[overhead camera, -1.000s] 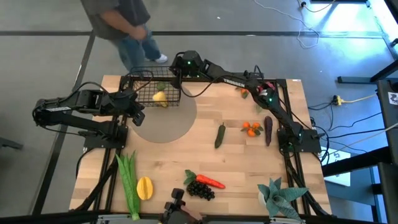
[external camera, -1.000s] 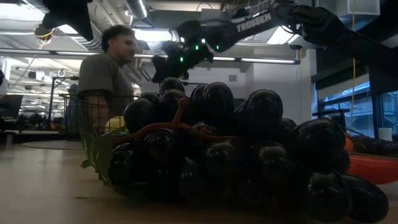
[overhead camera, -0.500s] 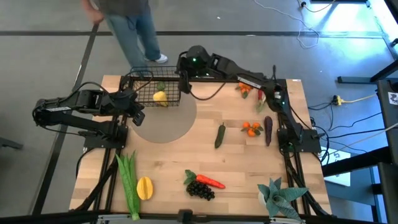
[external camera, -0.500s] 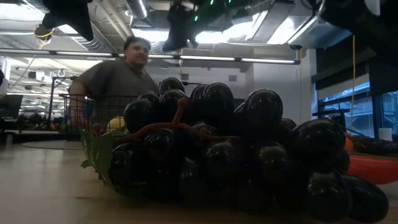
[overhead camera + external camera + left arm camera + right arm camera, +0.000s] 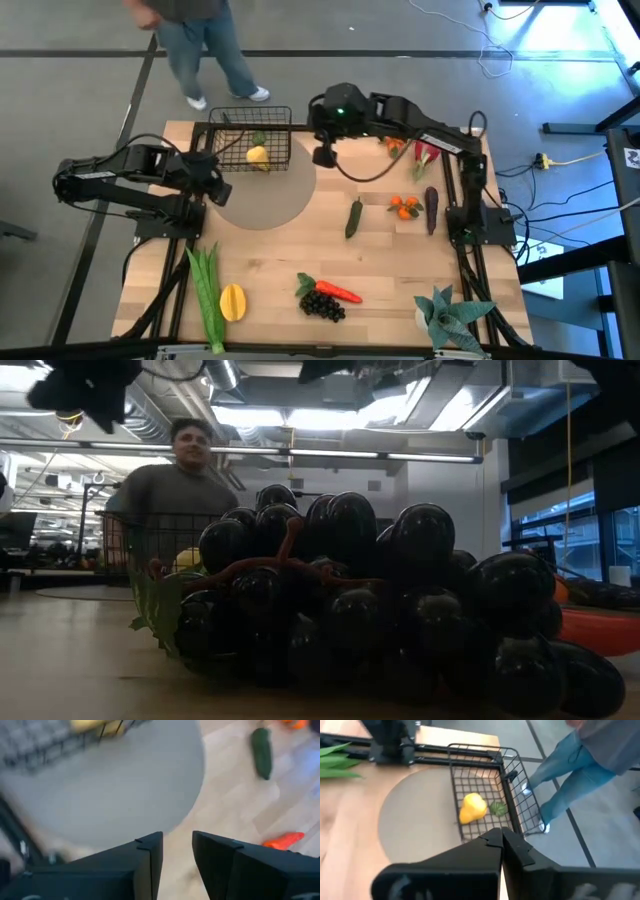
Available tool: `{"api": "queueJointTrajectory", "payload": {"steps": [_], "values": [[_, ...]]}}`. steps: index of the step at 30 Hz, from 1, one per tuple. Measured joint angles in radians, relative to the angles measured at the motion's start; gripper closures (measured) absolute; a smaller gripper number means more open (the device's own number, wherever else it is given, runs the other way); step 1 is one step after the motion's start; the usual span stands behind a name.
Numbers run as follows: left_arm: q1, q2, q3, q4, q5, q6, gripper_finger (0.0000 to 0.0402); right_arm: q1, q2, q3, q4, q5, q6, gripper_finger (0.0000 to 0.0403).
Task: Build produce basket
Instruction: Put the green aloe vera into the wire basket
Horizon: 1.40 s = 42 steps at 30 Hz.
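The black wire basket [image 5: 250,140] stands at the table's far edge, partly on a grey round mat [image 5: 270,195]. A yellow fruit [image 5: 257,155] and a small green piece [image 5: 258,138] lie in it, also clear in the right wrist view [image 5: 472,807]. My right gripper [image 5: 324,156] [image 5: 501,836] hangs shut just right of the basket, touching nothing. My left gripper [image 5: 215,188] [image 5: 177,840] is open over the mat's left edge, near the basket's near-left corner. Cucumber [image 5: 353,217], tangerines [image 5: 404,207], eggplant [image 5: 431,210], grapes [image 5: 322,303], carrot [image 5: 340,292], leek [image 5: 205,295] and another yellow fruit [image 5: 232,301] lie on the table.
A blue-green spiky plant [image 5: 445,312] stands at the near right corner. Pink dragon fruit [image 5: 425,155] and orange pieces [image 5: 393,143] lie near the far right. A person [image 5: 190,40] walks past the far edge. In the low view the grapes [image 5: 350,590] fill the foreground.
My right gripper has drawn away from the basket's far right corner toward the table's right and now hangs beside the basket. The person behind the table has walked along the far edge.
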Motion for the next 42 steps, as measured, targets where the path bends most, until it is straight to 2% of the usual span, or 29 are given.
{"api": "queueJointTrajectory", "payload": {"steps": [9,16,20,26,35,42], "values": [[-0.024,0.026,-0.001,-0.113,0.204,-0.359,0.0305,0.078,-0.139,0.000,-0.157,-0.009,0.027,0.0403],[-0.139,0.079,-0.093,-0.100,0.409,-0.585,0.0305,0.112,-0.221,0.000,-0.222,-0.009,0.026,0.0403],[-0.221,0.109,-0.144,-0.048,0.471,-0.689,0.0305,0.112,-0.262,0.000,-0.268,-0.009,0.026,0.0403],[-0.353,0.160,-0.189,0.046,0.503,-0.863,0.0305,0.112,-0.299,0.000,-0.293,-0.009,0.021,0.0403],[-0.555,0.293,-0.194,0.051,0.504,-1.034,0.0305,0.112,-0.301,0.000,-0.294,-0.009,-0.011,0.0403],[-0.657,0.404,-0.194,0.082,0.445,-1.131,0.0305,0.112,-0.301,0.000,-0.294,-0.009,-0.029,0.0403]]}}
